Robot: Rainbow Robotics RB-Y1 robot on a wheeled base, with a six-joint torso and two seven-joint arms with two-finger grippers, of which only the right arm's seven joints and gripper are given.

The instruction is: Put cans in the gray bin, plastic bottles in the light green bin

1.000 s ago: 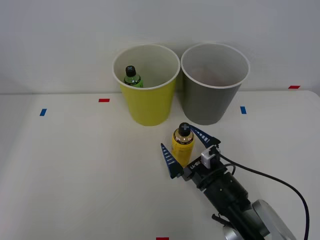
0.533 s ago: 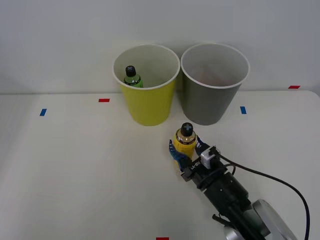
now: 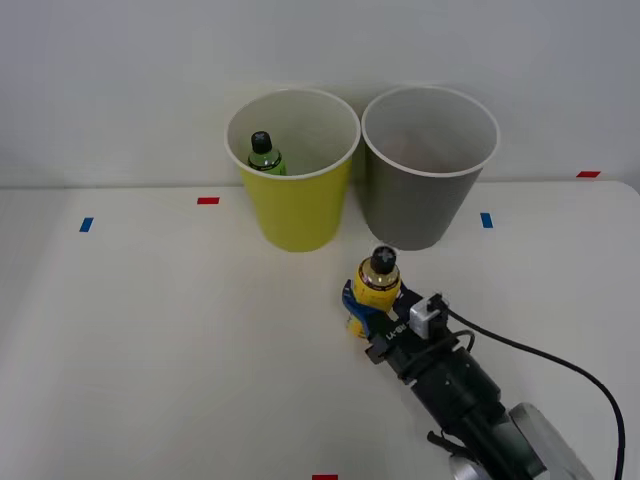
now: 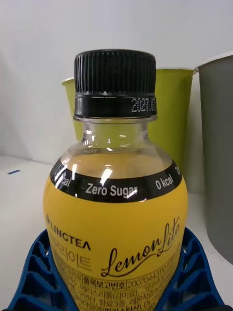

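Front view, gripper: the right gripper [image 3: 366, 308] is clamped on the yellow bottle [image 3: 375, 290], blue fingers [image 3: 352, 303] pressed against its lower body.
Front view, bottle position: the yellow bottle stands upright at the gripper's tip, at about 11 o'clock from the wrist housing, black cap uppermost, just in front of the two bins.
Front view, bins: the light green bin [image 3: 293, 170] lies at roughly 11 o'clock from the bottle; the gray bin [image 3: 428, 168] at roughly 1 o'clock and nearer. A green bottle [image 3: 264, 155] already rests inside the light green bin.
Front view, risk: the gray bin is the closer mouth, so a short or straight carry could drop the bottle in the wrong bin. A lift too low would likely knock either white rim and tip a bin.
Front view, contact: whether the bottle's base touches the tabletop [image 3: 160, 320] cannot be told.
Wrist view, gripper: ribbed blue fingers [image 4: 31, 279] hug the bottle's lower curve on both sides.
Wrist view, bottle position: the yellow bottle [image 4: 115, 214] sits centred between the fingers, upright, its cap well above them.
Wrist view, risk: the hold is low on a rounded, smooth, liquid-filled body; in my judgement a quick swing could make it pivot or slip out.
Wrist view, background: the light green bin [image 4: 170, 112] stands behind the bottle, the gray bin [image 4: 218, 155] beside it.
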